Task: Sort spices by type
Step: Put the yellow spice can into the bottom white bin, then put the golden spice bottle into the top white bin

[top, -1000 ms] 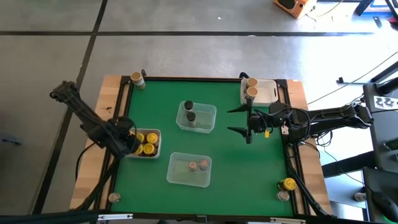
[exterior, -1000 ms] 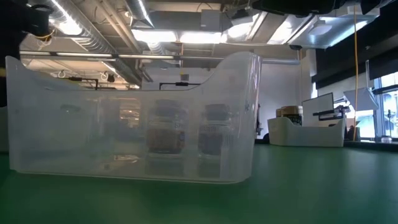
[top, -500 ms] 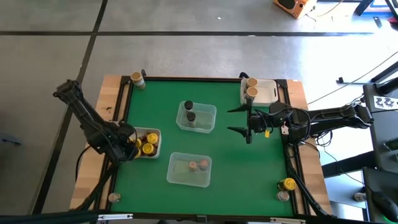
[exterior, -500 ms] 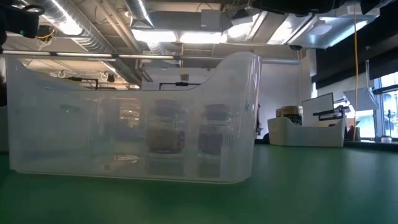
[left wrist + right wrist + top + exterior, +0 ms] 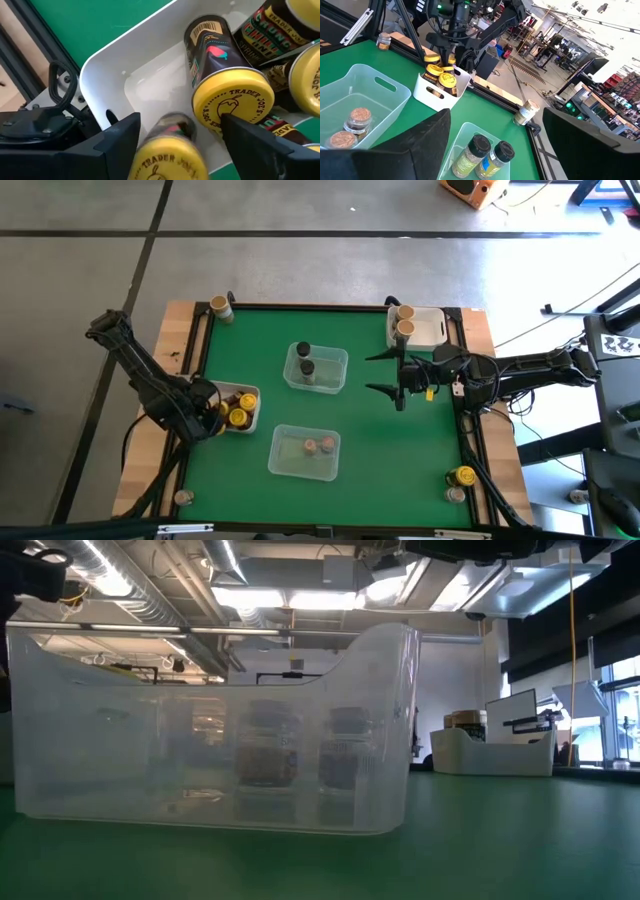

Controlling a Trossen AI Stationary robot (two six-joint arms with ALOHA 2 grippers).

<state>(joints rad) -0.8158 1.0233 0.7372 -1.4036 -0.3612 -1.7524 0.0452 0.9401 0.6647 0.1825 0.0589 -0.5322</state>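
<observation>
While the left gripper [image 5: 177, 145] hangs with fingers apart over a yellow-lidded jar [image 5: 167, 150] in the white tray [image 5: 249, 397] at the table's nine o'clock, lift straight up, clear of neighbouring jars. The right gripper [image 5: 385, 374] waits spread wide at three o'clock.

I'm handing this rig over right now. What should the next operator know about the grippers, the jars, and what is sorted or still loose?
Left gripper: jaws open over the left tray, a yellow-lid jar between them, seemingly just released.
Right gripper: open, empty, waiting beside the right tray.
Sorted: yellow lids in left tray, tan lids in right tray, black lids in far tub, pinkish lids in near tub.
Left: loose jars at the table corners.
</observation>
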